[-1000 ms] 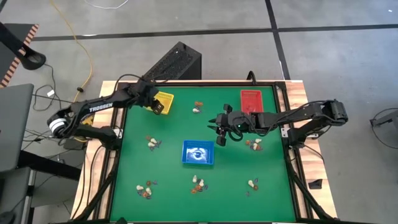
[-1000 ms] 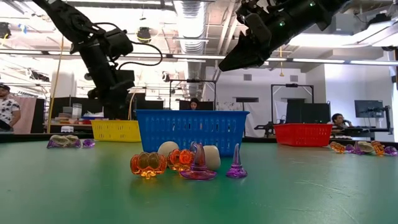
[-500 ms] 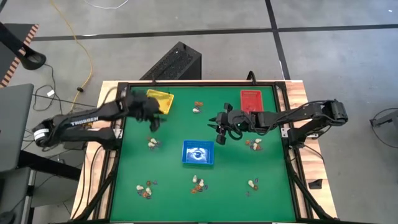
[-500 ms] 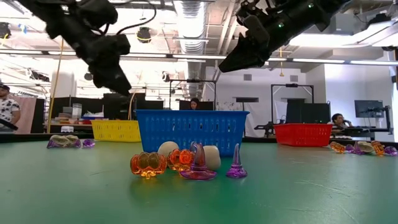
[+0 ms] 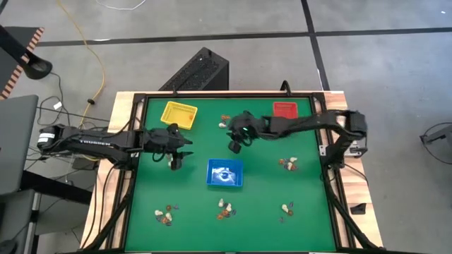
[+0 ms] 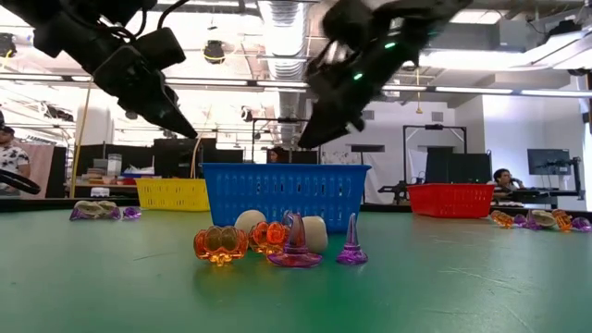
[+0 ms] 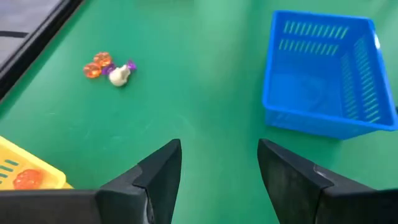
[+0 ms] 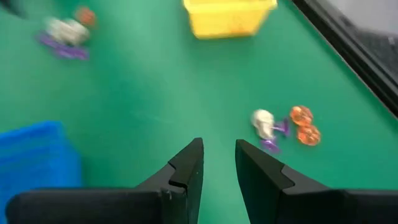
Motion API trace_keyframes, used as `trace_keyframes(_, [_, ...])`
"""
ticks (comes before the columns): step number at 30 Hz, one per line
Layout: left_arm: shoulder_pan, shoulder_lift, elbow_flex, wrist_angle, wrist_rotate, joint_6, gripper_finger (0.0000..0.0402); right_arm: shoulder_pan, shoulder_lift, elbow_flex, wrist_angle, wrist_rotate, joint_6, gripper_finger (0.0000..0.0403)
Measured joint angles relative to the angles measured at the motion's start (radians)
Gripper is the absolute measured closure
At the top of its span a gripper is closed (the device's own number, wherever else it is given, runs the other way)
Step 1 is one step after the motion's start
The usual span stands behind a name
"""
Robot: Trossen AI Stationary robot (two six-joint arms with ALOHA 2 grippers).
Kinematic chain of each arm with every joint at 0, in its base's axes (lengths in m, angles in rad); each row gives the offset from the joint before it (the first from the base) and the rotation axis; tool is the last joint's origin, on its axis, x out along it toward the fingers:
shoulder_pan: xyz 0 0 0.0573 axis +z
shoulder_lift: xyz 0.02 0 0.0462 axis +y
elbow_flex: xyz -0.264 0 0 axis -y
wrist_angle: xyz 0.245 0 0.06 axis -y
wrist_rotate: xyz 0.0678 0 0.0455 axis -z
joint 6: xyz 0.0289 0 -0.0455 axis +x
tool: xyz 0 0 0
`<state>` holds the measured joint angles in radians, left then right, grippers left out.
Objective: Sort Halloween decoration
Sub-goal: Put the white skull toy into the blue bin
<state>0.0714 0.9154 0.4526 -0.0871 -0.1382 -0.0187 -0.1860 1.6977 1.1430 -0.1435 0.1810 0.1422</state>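
The decorations are tiny whitish, orange and purple trinkets lying in small clusters on the green mat. One cluster sits near the far edge, one at the right, and three along the near edge. My left gripper is open and hovers above the mat left of the blue tray. It covers the left cluster in the high view. My right gripper is open by a narrow gap with nothing between its fingers. It hangs in the air just near of the far cluster.
A yellow tray holding an orange trinket stands at the far left. A red tray is at the far right and the blue tray sits mid-table. A black rail frames the mat. Bare mat lies between the clusters.
My left gripper has swung from above the yellow tray toward the near edge and now hangs over the left cluster. My right gripper has moved toward the table's left and far edge, from right of the blue tray to beside the far cluster. No trinket has moved.
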Motion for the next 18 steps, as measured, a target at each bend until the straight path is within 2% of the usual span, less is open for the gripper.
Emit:
trace_keyframes(4, [-0.007,0.0,0.0,-0.029,-0.002,0.022,0.02,-0.066,0.151,0.229,-0.229,-0.024,-0.049,0.0262])
trace_keyframes(9, [-0.008,-0.019,0.0,-0.102,-0.004,0.03,0.02,-0.126,0.322,0.452,-0.402,-0.07,-0.066,0.0209])
trace_keyframes(14, [-0.008,-0.073,0.0,-0.165,-0.005,0.023,0.02,-0.147,0.432,0.569,-0.475,-0.125,-0.072,0.0161])
trace_keyframes(18, [-0.009,-0.121,0.0,-0.178,-0.005,0.022,0.02,-0.151,0.484,0.618,-0.489,-0.129,-0.071,0.0153])
